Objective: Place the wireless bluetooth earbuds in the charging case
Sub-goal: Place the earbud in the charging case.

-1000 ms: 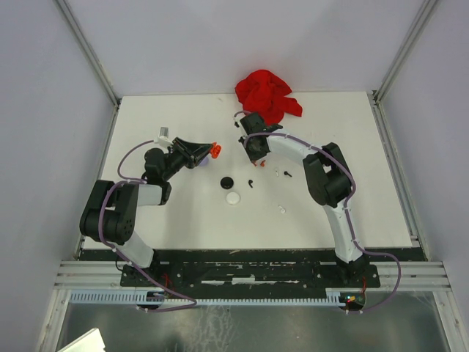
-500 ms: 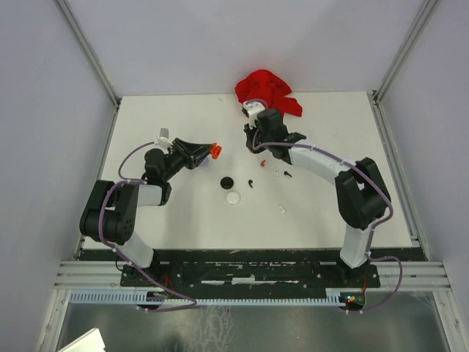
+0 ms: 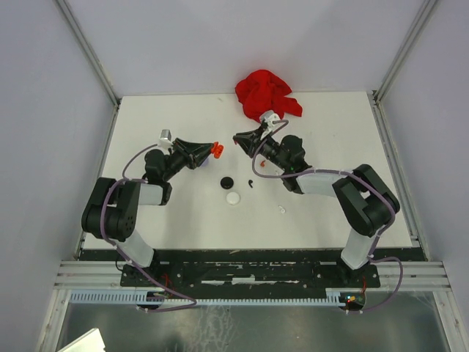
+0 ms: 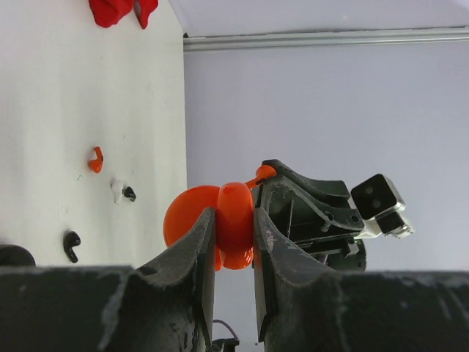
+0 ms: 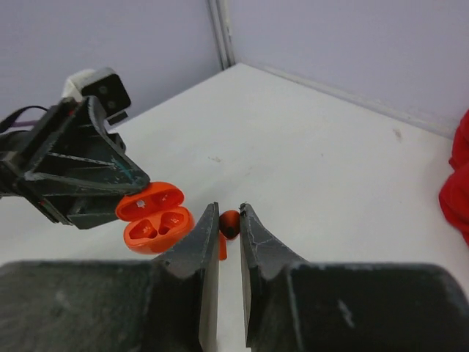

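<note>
1. left gripper [image 4: 233, 213]: jaws clamped on the rim of the open orange-red charging case [image 5: 155, 218], which is held clear of the white surface [image 3: 176, 213]. The lid is up and both seats face the other arm. Place and pose are almost as they were a second ago.
2. right gripper [image 5: 227, 213]: jaws narrow, pinching a red earbud [image 5: 229, 224] at the tips. A second ago this gripper pointed down at the surface near the cloth. Now it lies level and is turned toward the case, and the arm has swung over to stretch in from the right. The earbud is near the case, with a gap between them.
3. second red earbud [image 4: 95, 159]: lying loose on the surface, in the same place as half a second ago.
4. white earbud [image 4: 117, 189] and black earbud [image 4: 130, 193]: just beside each other, near item 3, unmoved.
5. second black earbud [image 3: 251, 183]: on the surface near the black disc [image 3: 227, 181], with the white disc [image 3: 233, 197] just below the black one in the top view. All three are unmoved.
6. second white earbud [image 3: 282, 210]: alone, nearer the arm bases, unmoved.
7. red cloth [image 3: 267, 95]: crumpled at the far edge of the surface, unmoved.
</note>
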